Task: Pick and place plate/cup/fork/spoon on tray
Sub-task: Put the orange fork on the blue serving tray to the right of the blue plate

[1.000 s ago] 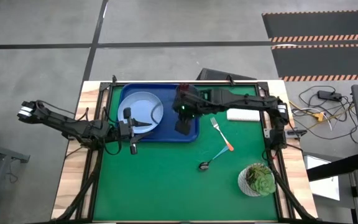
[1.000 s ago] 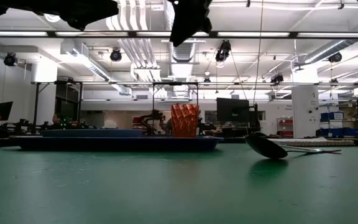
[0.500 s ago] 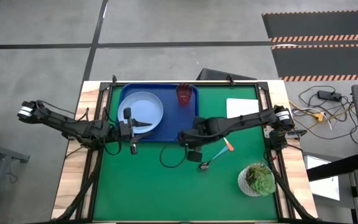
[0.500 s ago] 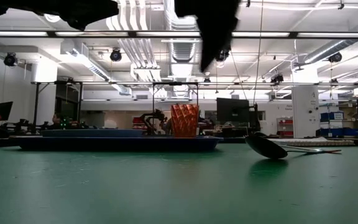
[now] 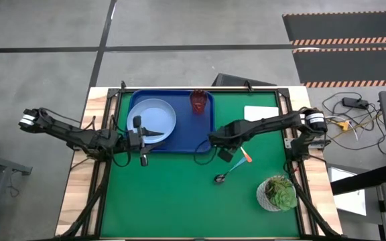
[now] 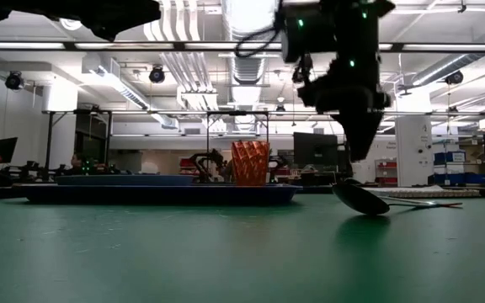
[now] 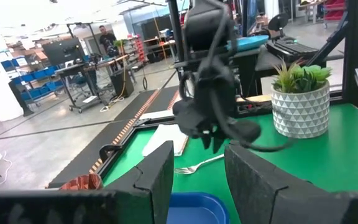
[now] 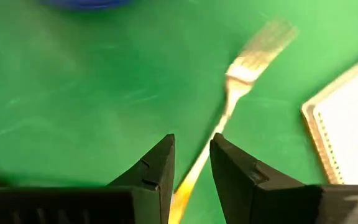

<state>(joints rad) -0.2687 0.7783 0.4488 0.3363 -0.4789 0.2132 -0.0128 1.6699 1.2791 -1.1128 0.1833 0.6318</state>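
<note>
The dark-blue tray point(image 5: 204, 134) lies at the far left with the pale-blue plate point(image 5: 154, 112) and the reddish cup point(image 5: 199, 101) on it; the cup stands upright in the tray's far right corner point(image 6: 249, 162). The fork point(image 8: 248, 67) lies flat on the green mat right of the tray, its orange handle point(image 5: 246, 158) toward the near right. My right gripper point(image 8: 191, 169) is open above the fork's handle, one finger on either side, clear of the mat in the low view point(image 6: 356, 135). The spoon point(image 5: 222, 177) lies nearer, hollow up point(image 6: 360, 199). My left gripper point(image 7: 197, 180) is open and empty over the tray's near edge point(image 5: 150, 136).
A white pad point(image 5: 260, 114) lies at the far right of the mat. A white pot with a green succulent point(image 5: 277, 193) stands at the near right corner. The mat's near left half is bare green point(image 5: 159, 201).
My right gripper has left the tray's right part, swung toward the near edge close to the spoon, then gone toward the table's right and down over the fork. It has come lower into the low view. The cup, fork and spoon have stayed in place.
</note>
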